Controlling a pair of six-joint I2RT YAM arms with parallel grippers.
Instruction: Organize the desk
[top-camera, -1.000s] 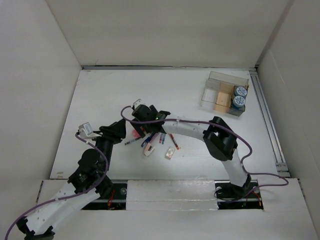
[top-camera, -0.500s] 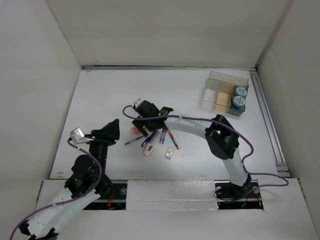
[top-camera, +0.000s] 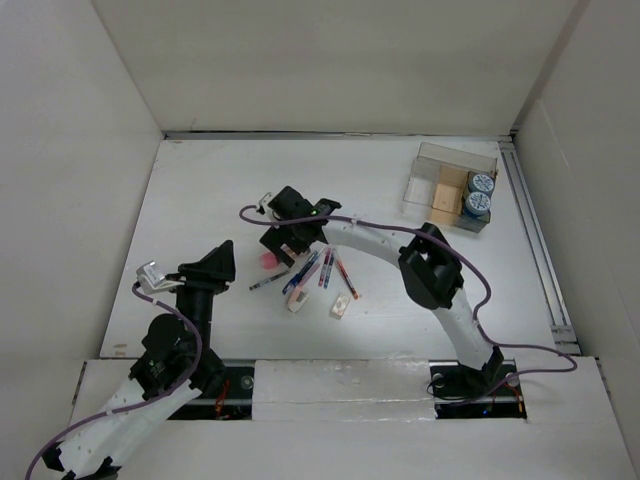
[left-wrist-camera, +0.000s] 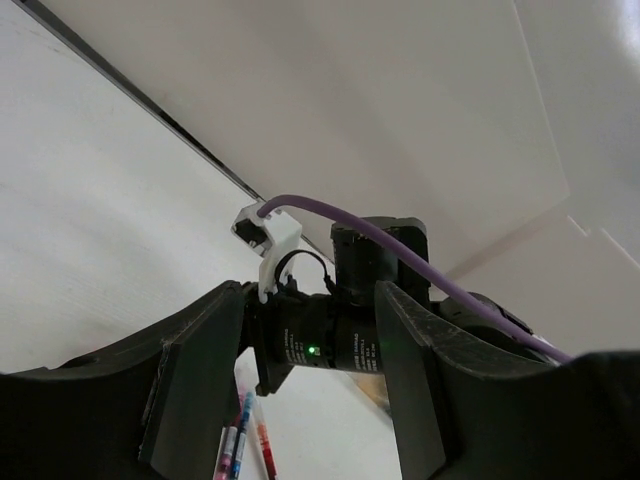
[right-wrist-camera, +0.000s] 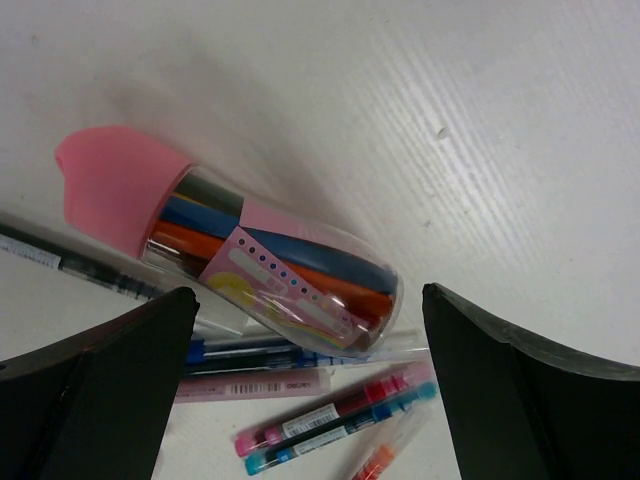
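Since a second ago: left gripper (top-camera: 215, 262) drawn back from the pen pile toward the near-left; right gripper (top-camera: 281, 238) swung slightly farther and leftward, over the pink-capped pen case (top-camera: 268, 260).

Lying on the white desk (top-camera: 220, 190), left of centre: that case, a clear tube full of coloured pens. Its pink end and part of its clear body visible from above, the rest hidden under the right gripper. Just beside it, on its near-right: loose pens (top-camera: 322, 270) fanned out flat.

Right fingers (right-wrist-camera: 110, 380) spread wide, gripping nothing, straddling the case from above without touching it. Long axis of the case: slanted in the wrist view, pink cap up-left, clear end down-right, so closer to the line between the fingertips than across it. Probably calls for a turn of the wrist before descending, so as to close on the narrow width rather than on the ends.

Left fingers (left-wrist-camera: 190, 380) also apart and empty, tilted upward, facing the right wrist rather than the desk; near the case, but clearly the farther of the two.

Well apart, at the far-right corner: clear tray (top-camera: 455, 155).
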